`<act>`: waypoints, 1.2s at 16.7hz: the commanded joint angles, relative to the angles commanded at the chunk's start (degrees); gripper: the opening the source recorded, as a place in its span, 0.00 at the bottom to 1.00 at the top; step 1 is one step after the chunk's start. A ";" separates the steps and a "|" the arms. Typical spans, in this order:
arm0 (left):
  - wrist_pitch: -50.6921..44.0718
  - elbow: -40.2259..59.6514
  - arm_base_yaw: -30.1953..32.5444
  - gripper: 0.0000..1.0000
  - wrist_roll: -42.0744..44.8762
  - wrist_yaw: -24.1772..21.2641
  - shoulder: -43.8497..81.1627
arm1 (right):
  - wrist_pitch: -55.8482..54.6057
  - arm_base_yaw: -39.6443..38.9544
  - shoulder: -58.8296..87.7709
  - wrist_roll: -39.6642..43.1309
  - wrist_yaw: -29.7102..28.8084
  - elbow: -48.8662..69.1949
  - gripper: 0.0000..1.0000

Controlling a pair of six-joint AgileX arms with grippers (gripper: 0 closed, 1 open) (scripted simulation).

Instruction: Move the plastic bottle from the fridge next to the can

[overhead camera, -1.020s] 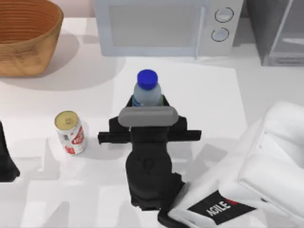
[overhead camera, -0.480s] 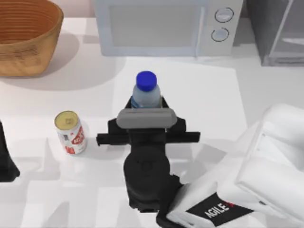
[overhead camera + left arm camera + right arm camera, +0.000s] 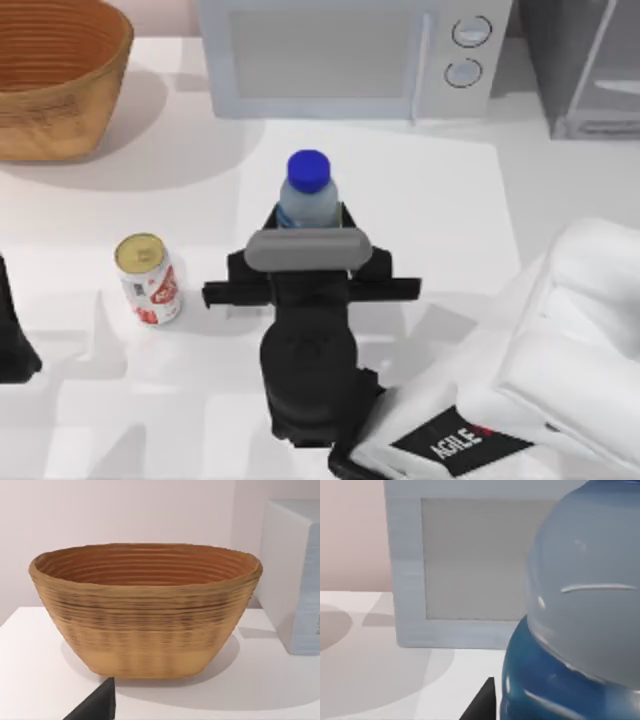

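"AGILE" on right arm (image 3: 462,440); can (image 3: 150,280) label unreadable.

Close against the camera stands the clear plastic bottle with a blue-green label (image 3: 580,630), its pale rounded shoulder above the blue label band. Beside its base a dark, pointed fingertip of the right claw (image 3: 482,705) shows. Farther off on the white counter (image 3: 380,665) stands the white box-shaped microwave with a pale framed door panel (image 3: 470,565), before a pinkish wall (image 3: 350,530).
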State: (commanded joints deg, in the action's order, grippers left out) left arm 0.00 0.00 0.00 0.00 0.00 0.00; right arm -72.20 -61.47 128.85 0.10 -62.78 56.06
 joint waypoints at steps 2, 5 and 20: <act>0.00 0.00 0.00 1.00 0.00 0.00 0.00 | 0.00 0.00 0.00 0.00 0.00 0.00 0.68; 0.00 0.00 0.00 1.00 0.00 0.00 0.00 | 0.00 0.00 0.00 0.00 0.00 0.00 0.90; 0.00 0.00 0.00 1.00 0.00 0.00 0.00 | -1.46 -3.33 -1.28 -0.16 -3.34 -2.83 1.00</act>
State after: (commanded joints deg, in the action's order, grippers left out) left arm 0.00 0.00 0.00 0.00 0.00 0.00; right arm -73.67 -64.79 127.57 -0.07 -66.12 53.23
